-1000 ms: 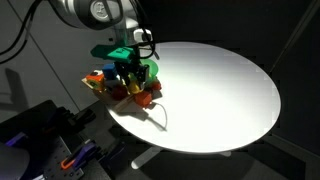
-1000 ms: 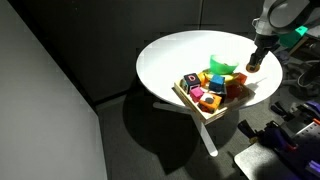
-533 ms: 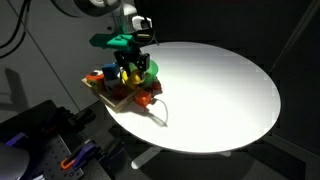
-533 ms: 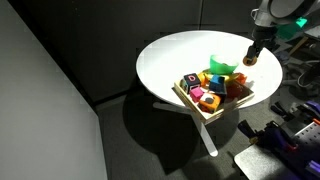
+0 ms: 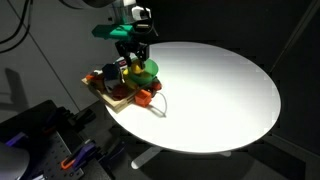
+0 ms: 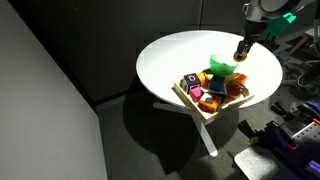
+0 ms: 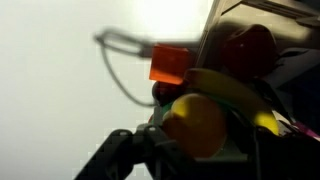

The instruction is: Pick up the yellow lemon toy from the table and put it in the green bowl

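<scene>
My gripper (image 5: 131,62) hangs over the left edge of the white table (image 5: 220,90), just above the green bowl (image 5: 147,72). In the wrist view the yellow lemon toy (image 7: 195,125) fills the gap between the dark fingers (image 7: 197,140), so the gripper is shut on it. The lemon also shows as a small yellow spot at the fingertips in an exterior view (image 5: 128,68). In another exterior view the gripper (image 6: 241,54) is above and beside the bowl (image 6: 222,66) on the table (image 6: 180,55). The bowl is mostly hidden in the wrist view.
A wooden tray (image 5: 104,92) of coloured toy pieces stands next to the bowl at the table's edge, also seen in an exterior view (image 6: 205,102). A thin cable's shadow loops over the tabletop. An orange block (image 7: 170,63), a yellow banana toy (image 7: 232,94) and a red piece (image 7: 250,45) lie below the gripper.
The gripper has risen from down at the tray and bowl to a spot higher above them, with the lemon between its fingers.
</scene>
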Motion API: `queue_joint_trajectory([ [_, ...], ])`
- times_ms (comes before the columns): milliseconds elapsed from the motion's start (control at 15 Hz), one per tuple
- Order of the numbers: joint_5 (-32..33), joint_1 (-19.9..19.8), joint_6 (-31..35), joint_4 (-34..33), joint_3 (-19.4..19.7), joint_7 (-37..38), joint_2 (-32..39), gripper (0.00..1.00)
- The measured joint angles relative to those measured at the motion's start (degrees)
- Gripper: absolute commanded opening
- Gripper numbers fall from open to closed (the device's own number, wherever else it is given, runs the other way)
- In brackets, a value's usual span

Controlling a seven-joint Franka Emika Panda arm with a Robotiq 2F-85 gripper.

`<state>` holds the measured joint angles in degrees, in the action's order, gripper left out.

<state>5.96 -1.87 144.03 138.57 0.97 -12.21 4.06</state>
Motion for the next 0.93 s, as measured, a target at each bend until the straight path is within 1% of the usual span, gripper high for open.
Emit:
queue_joint_trajectory([
  [400,0.0,1.3,-0.5,-4.8,-1.0,3.3,4.5,0.41],
  [667,0.0,2.3,-2.6,-9.2,-1.7,5.5,8.7,0.41],
  [733,0.0,2.5,-3.1,-10.1,-1.9,5.9,9.7,0.91],
  [800,0.0,2.7,-3.5,-10.9,-2.1,6.3,10.5,0.92],
  [867,0.0,3.0,-3.9,-11.5,-2.3,6.5,11.3,0.97],
  [933,0.0,3.2,-4.2,-11.9,-2.4,6.6,11.9,1.00],
])
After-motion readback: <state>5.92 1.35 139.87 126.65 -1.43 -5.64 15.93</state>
